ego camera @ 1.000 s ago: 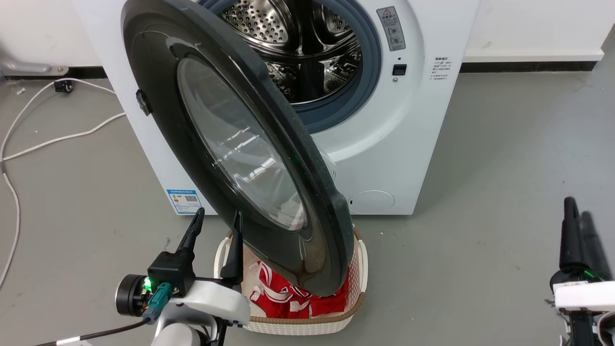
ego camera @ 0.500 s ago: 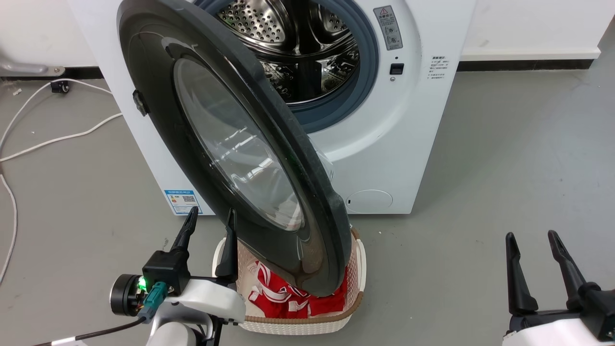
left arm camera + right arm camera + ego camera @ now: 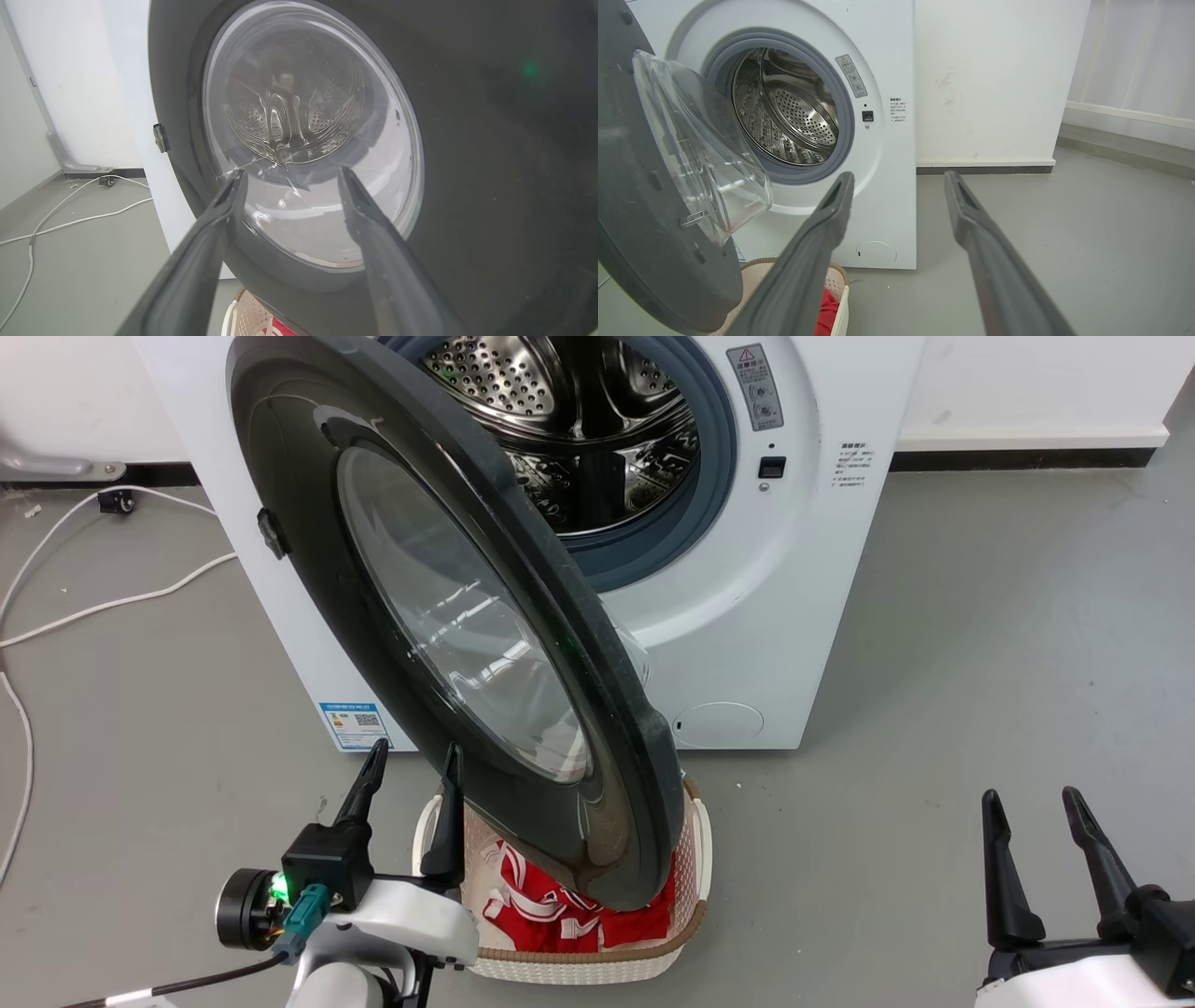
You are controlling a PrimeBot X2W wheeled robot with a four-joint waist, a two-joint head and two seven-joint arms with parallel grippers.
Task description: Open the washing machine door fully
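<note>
Washing machine door (image 3: pixel 457 625), glossy black around clear bulging glass, hangs partly open. Left gripper (image 3: pixel 415 747) at seven o'clock, right gripper (image 3: pixel 1028 793) at four: both spread, empty.

Glossy black washing machine door (image 3: pixel 597 821), clear glass window (image 3: pixel 467 625), perforated shiny steel drum (image 3: pixel 560 392)

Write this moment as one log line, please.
door part open | left end effector open, aimed at door | right end effector open, apart from door | basket with red cloth below door
</note>
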